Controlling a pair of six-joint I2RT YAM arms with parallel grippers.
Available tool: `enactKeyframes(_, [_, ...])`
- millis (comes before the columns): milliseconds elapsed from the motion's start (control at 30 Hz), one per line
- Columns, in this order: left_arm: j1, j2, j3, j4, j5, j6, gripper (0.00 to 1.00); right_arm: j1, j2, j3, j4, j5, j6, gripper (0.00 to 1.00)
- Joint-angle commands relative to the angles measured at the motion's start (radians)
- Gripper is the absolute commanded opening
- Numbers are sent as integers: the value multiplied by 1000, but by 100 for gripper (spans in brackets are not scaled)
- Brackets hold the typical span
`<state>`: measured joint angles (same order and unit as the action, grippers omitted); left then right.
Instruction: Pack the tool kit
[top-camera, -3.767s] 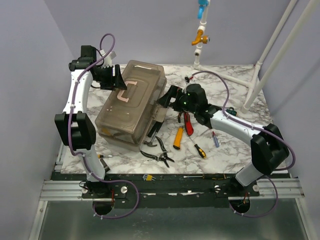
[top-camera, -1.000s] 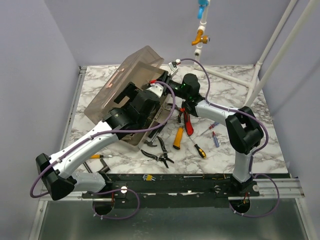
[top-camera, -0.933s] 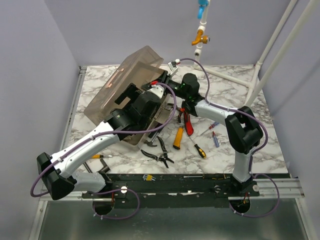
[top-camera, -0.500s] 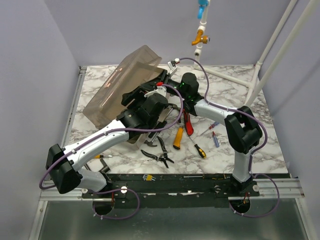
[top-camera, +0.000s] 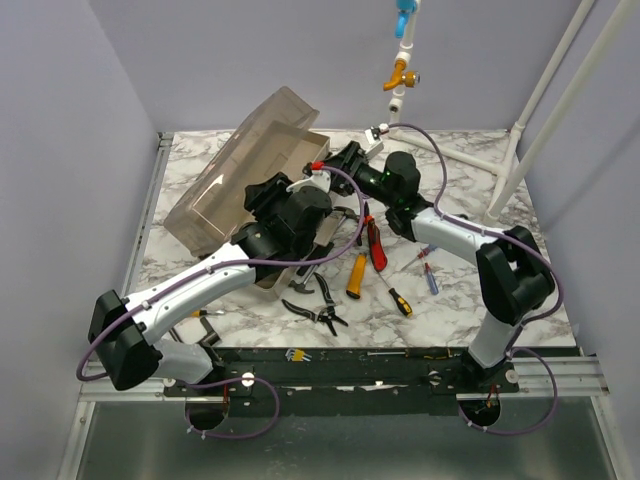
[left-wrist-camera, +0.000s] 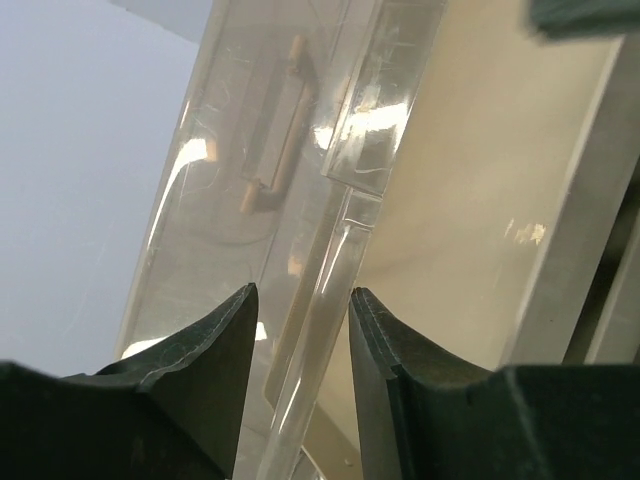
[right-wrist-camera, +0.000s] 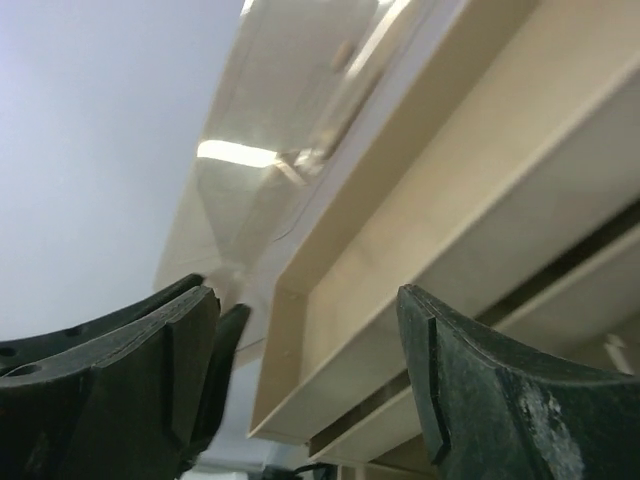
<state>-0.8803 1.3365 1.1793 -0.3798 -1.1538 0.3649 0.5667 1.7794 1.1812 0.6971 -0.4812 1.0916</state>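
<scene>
The clear toolbox lid (top-camera: 240, 165) stands raised, tilted back to the left; the box's base (top-camera: 268, 277) is mostly hidden under my left arm. My left gripper (top-camera: 305, 183) reaches over the box. In the left wrist view it (left-wrist-camera: 300, 305) is slightly open, straddling the lid's clear rim (left-wrist-camera: 325, 325) with a gap showing on the left. My right gripper (top-camera: 345, 160) is at the box's far right corner. In the right wrist view it (right-wrist-camera: 305, 300) is wide open and empty, with the beige inner tray (right-wrist-camera: 430, 200) between its fingers.
Loose tools lie on the marble table right of the box: red-handled pliers (top-camera: 375, 240), an orange-handled tool (top-camera: 356, 276), black pliers (top-camera: 318, 305), a yellow-black screwdriver (top-camera: 400, 300), a blue screwdriver (top-camera: 430, 278). Hex keys (top-camera: 295, 353) lie at the front edge. White pipes (top-camera: 520, 130) stand back right.
The lid went from closed to raised, and has tilted slightly farther back. My left arm came from the back left over the box. My right gripper drew back to the right.
</scene>
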Motion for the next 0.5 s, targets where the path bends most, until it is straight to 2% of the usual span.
enactKeyframes(0, [7,-52,-17,122,-68,74,42,-36,-57,-45,-160,170,-76,81])
enactKeyframes(167, [10,-83,-15,155,-43,91,42,-42,-67,-27,-367,366,-173,79])
enactKeyframes(267, [18,-95,-10,156,-14,89,42,-42,-40,12,-440,417,-214,74])
enactKeyframes(467, [49,-117,14,122,18,66,41,-42,48,121,-589,475,-252,71])
